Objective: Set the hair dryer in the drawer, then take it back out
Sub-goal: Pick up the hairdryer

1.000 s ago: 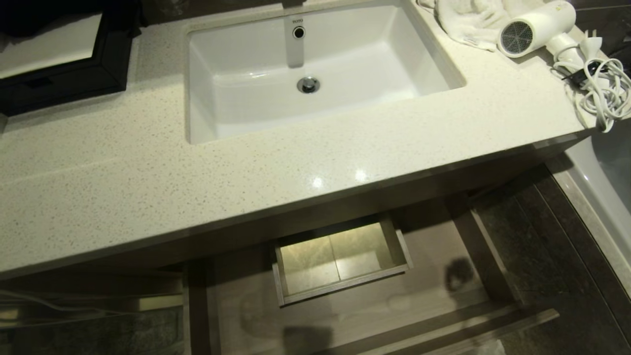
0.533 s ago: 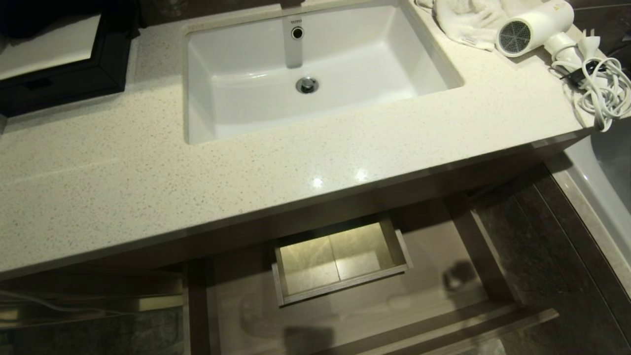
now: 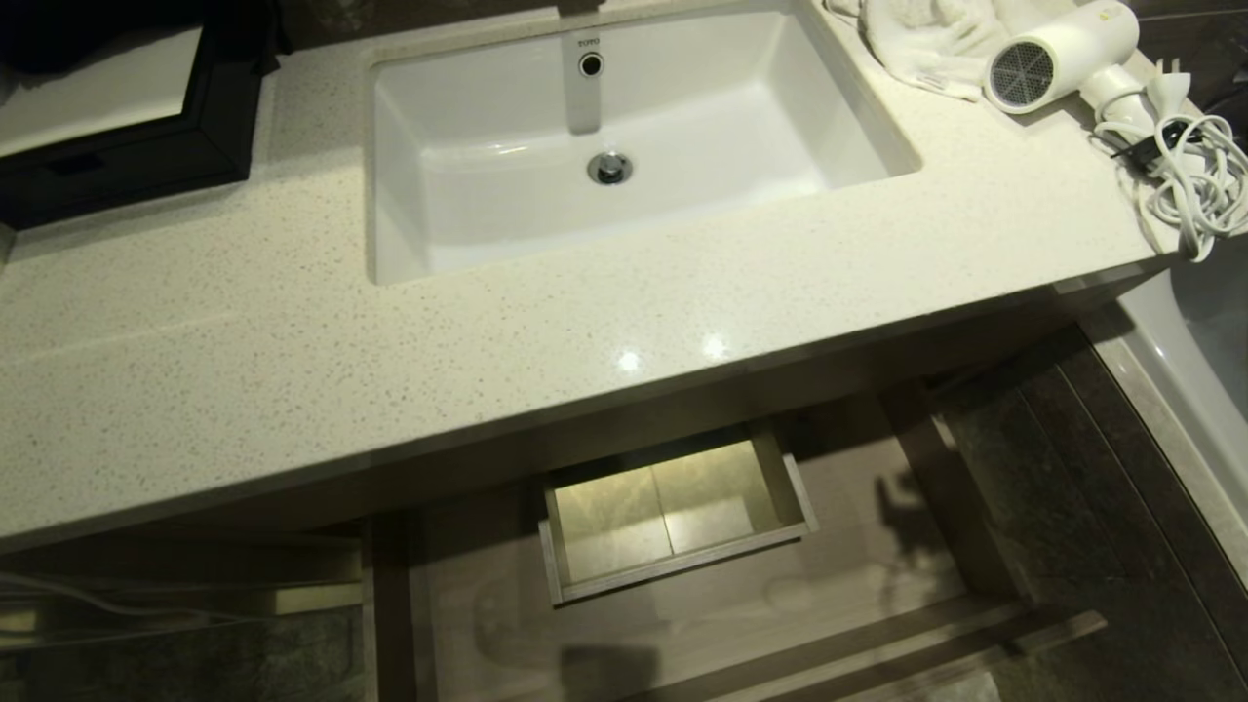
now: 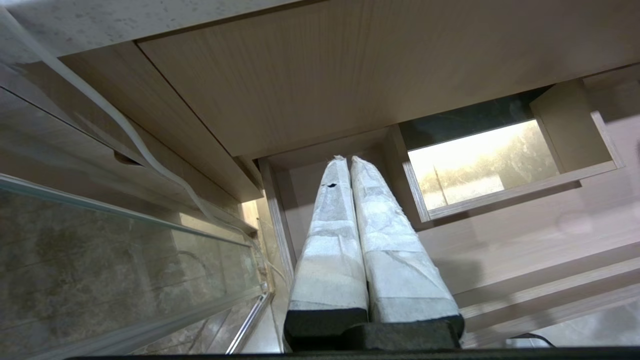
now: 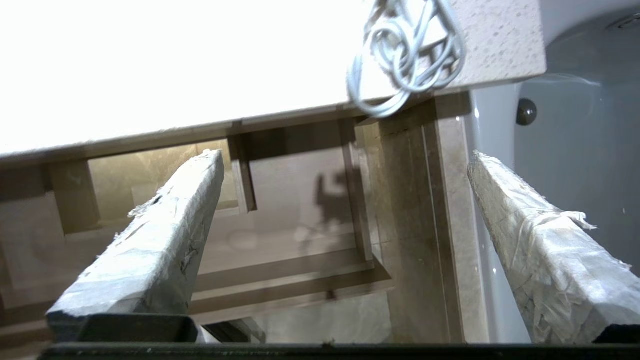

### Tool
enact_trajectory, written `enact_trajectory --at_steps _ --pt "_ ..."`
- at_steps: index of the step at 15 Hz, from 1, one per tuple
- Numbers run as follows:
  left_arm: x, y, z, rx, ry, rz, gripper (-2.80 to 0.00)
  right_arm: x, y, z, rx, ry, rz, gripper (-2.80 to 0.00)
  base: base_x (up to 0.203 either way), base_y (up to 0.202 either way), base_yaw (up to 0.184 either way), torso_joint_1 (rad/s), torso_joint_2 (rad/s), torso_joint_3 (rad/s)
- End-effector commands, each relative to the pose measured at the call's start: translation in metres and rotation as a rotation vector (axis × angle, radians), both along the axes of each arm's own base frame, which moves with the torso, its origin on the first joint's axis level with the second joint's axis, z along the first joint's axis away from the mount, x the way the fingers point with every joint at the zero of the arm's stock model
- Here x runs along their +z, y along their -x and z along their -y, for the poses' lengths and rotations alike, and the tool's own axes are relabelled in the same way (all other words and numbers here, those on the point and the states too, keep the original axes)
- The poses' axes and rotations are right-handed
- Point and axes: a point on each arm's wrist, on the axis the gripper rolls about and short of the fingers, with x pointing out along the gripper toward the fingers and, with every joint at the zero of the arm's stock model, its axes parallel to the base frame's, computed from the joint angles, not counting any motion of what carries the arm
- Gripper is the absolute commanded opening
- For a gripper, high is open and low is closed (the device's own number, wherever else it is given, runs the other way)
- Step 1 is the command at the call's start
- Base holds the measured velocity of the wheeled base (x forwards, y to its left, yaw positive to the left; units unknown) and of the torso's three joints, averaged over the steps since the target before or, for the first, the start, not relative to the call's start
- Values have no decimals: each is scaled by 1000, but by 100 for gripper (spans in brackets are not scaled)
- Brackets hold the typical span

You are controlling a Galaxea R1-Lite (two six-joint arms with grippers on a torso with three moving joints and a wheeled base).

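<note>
Right tool point(image 5: 345, 165): below the bench edge, over the pulled-out drawer; taped fingers point(image 5: 150, 240) spread wide, nothing between them. It is outside the head view; a shadow falls on the drawer floor toward the right side.

Left tool point(image 4: 348, 162): low beside the cabinet, taped fingers point(image 4: 330, 240) pressed together, holding nothing, pointing toward the drawer's back corner.

Drawer point(image 3: 877, 624): open beneath the bench, wide and shallow, light-brown wood grain. Boxed rectangular cutout point(image 3: 673, 517) at middle back, showing pale floor through it. No item lies on the visible drawer floor.

Bench point(image 3: 292, 341): pale speckled stone top running across the head view.

Sink point(image 3: 624, 146): white rectangular basin set into the bench, metal drain at its centre, overflow hole on the back wall.

Black frame point(image 3: 127, 117): on the bench, far left, partly cut off.

Hair dryer point(image 3: 1058, 54): white, lying on the bench at the far right corner, round grey mesh grille facing the sink side, handle pointing toward the bench's right edge.

Cord point(image 3: 1185, 180): white, bundled in loose loops beside the handle, some loops hanging over the bench's front edge near its right end.

Towel point(image 3: 926, 39): white terry, crumpled just behind and beside the hair dryer.

Bathtub point(image 3: 1194, 361): white rim right of the cabinet.
</note>
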Motion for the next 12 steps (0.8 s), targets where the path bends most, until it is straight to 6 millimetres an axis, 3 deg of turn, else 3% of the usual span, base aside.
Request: enact_trajectory --at_steps 1,6,12 --pt "0 0 0 0 0 -1 -280 0 -42 24 -31 -28 -54 0 0 0 0 0 0 0" --pt "0 0 0 0 0 -1 -280 -9 -76 59 -82 -5 -113 0 0 0 0 0 0 0" --pt "0 0 0 0 -1 -1 -280 -10 -111 79 63 -51 -96 0 0 0 0 0 0 0"
